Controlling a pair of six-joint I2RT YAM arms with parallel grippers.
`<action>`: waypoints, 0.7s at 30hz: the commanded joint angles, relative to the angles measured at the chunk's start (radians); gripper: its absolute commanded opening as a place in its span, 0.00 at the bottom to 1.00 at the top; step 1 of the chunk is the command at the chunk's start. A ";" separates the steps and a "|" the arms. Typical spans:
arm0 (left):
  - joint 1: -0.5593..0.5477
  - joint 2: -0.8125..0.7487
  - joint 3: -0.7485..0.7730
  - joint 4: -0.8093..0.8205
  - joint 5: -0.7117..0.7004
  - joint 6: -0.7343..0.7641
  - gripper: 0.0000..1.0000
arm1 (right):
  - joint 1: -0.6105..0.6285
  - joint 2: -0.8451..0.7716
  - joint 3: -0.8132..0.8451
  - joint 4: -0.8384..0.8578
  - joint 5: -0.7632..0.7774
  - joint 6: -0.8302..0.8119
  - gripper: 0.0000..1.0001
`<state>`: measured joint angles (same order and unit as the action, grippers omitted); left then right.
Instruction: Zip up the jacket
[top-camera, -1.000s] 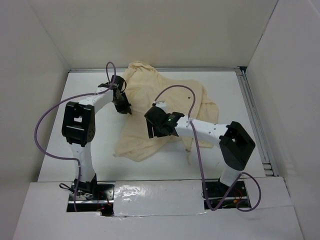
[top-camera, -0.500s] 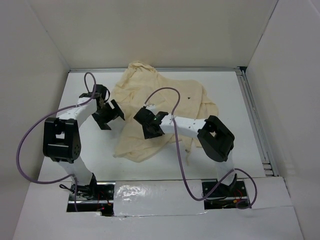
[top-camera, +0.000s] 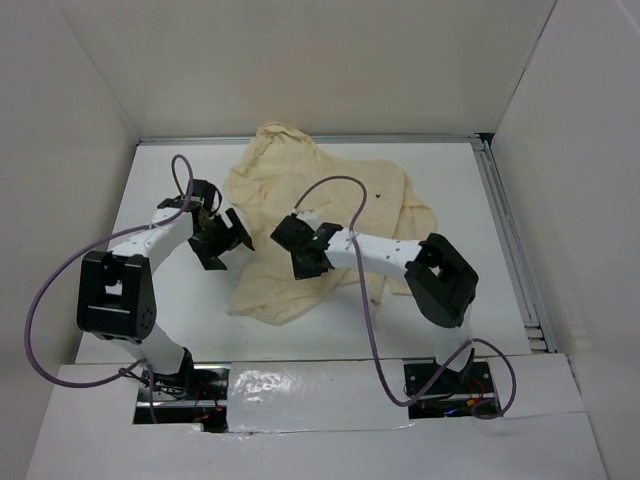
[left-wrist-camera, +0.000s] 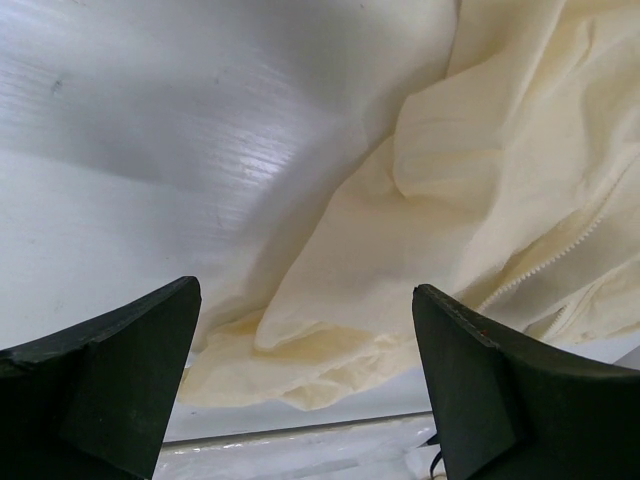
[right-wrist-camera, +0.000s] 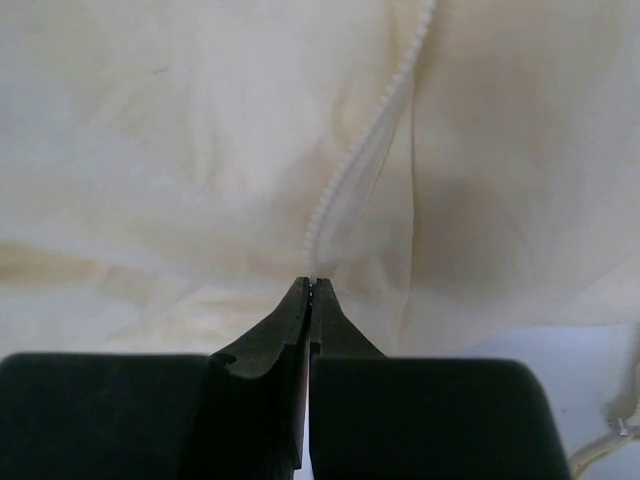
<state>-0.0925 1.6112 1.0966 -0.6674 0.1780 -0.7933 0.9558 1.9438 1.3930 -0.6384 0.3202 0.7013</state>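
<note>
The white table (top-camera: 411, 324) carries the jacket (top-camera: 320, 185), a wide cream garment that lies crumpled over the middle. Its top reaches the far edge of the table, one side spreads toward the right edge, and its lowest fold points to the near edge, a little left of the centre. The left arm (top-camera: 140, 245) bends from the near left corner and ends beside the left border of the jacket. The right arm (top-camera: 400, 258) reaches from the near right corner across the cloth to the middle of the garment. The left claw (top-camera: 222, 240) is spread wide with nothing between its fingers. In the left wrist view this claw (left-wrist-camera: 305, 290) hangs over the border of the cloth, with bare table on one side and folds of the jacket on the other. The right claw (top-camera: 305, 248) is on the jacket. In the right wrist view its fingers (right-wrist-camera: 285, 320) are pressed together, and their tips meet the lower end of the zipper teeth (right-wrist-camera: 350, 170), a white row that runs up over the cloth. I cannot tell if some cloth is caught between them.
</note>
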 joint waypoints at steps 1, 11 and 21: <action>-0.039 -0.054 -0.032 0.020 0.018 -0.009 0.99 | 0.008 -0.163 0.001 0.045 -0.119 -0.058 0.00; -0.105 -0.111 -0.078 0.017 0.011 -0.029 0.97 | -0.227 -0.587 -0.506 0.590 -0.855 0.191 0.00; -0.182 -0.067 -0.052 0.006 -0.006 -0.043 0.85 | -0.365 -0.602 -0.769 0.461 -0.581 0.222 0.00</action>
<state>-0.2440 1.5303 1.0164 -0.6510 0.1799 -0.8196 0.5884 1.3361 0.5858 -0.1730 -0.3626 0.9161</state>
